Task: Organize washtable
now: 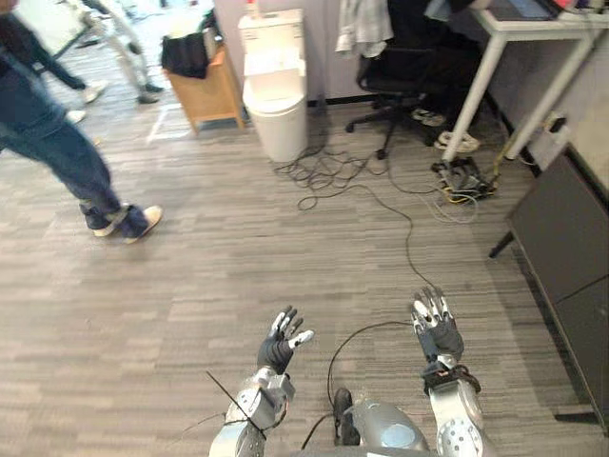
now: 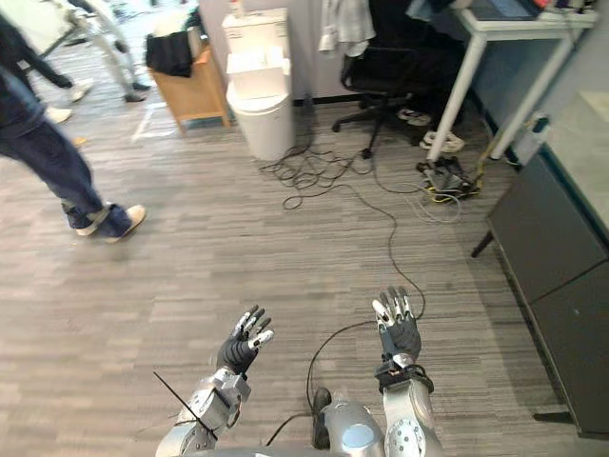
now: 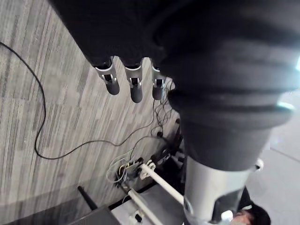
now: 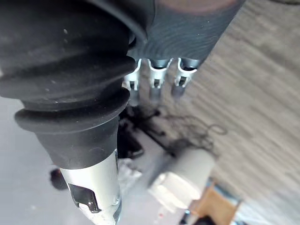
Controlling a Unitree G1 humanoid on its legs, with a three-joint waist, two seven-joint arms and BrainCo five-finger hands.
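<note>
**Q:** Room first, quick.
**A:** Grey plank floor (image 1: 190,286). A toilet (image 1: 274,95) stands upper centre, with a wooden stand (image 1: 214,95) just left of it. An office chair (image 1: 400,71) and a white table (image 1: 533,24) are upper right. A person (image 1: 57,152) is walking at the left edge.

**Q:** Hands?
**A:** My left hand (image 1: 277,350) is lower centre, spread wide and empty. My right hand (image 1: 440,335) is right of it, flat with its back up, also empty. Both hover over bare floor and touch nothing. In the left wrist view my fingers (image 3: 136,86) run straight out.

**Q:** Why held like that?
**A:** My guess is that nothing is within reach, so I hold both hands out front, ready.

**Q:** Washtable?
**A:** Probably the dark cabinet (image 1: 561,228) at the right edge, with its pale top (image 1: 595,143) at the upper right. It's well apart from both hands. The frame edge cuts the top off, so I can't tell what lies on it. I judge the task not yet begun, and I'd have to turn that way first.

**Q:** Labels, writing?
**A:** None I can read.
</note>
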